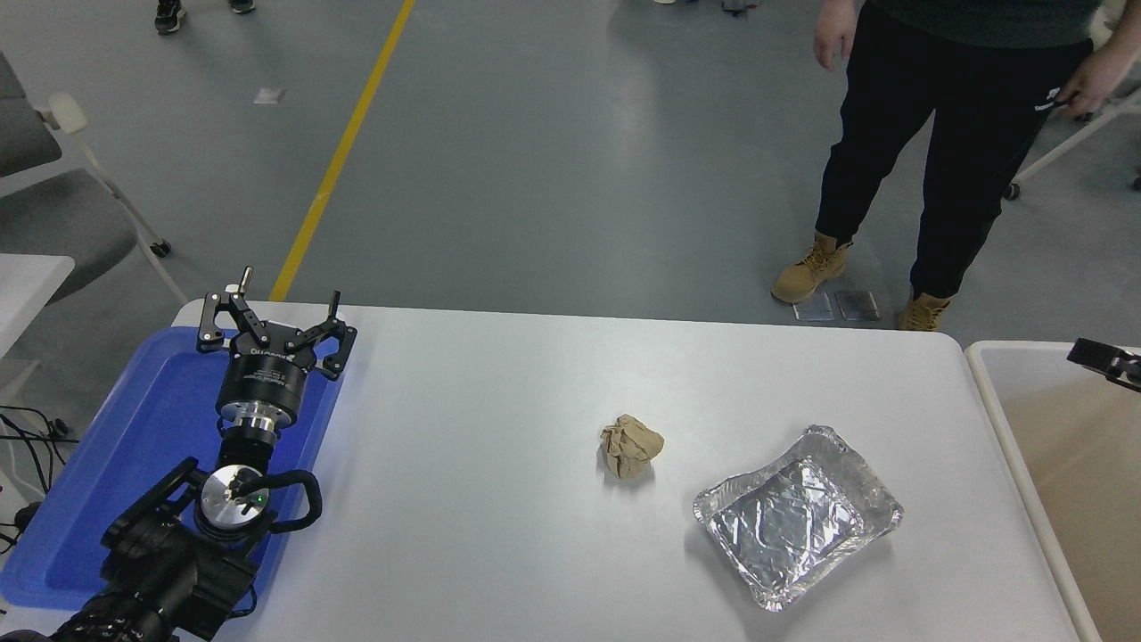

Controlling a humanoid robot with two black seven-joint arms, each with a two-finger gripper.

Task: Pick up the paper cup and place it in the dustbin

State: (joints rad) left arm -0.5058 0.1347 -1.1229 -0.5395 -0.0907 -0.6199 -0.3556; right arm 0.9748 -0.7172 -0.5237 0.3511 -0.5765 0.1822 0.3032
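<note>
The paper cup is out of view. The dustbin (991, 406), cream-beige with a thick off-white rim, stands past the table's right end and is cut off by the picture's edge. Only a black tip of my right gripper (1106, 360) shows at the right edge, over the dustbin's far corner. I cannot see how it stands or whether it holds anything. My left gripper (275, 309) is parked at the lower left over a blue tray (134, 446), open with nothing between its fingers.
A crumpled brown paper ball (631, 446) lies mid-table. A crinkled silver foil tray (798, 515) sits to its right, near the dustbin. A person (936, 134) in dark trousers and tan boots stands beyond the table's far right edge. A grey chair (53, 214) is at far left.
</note>
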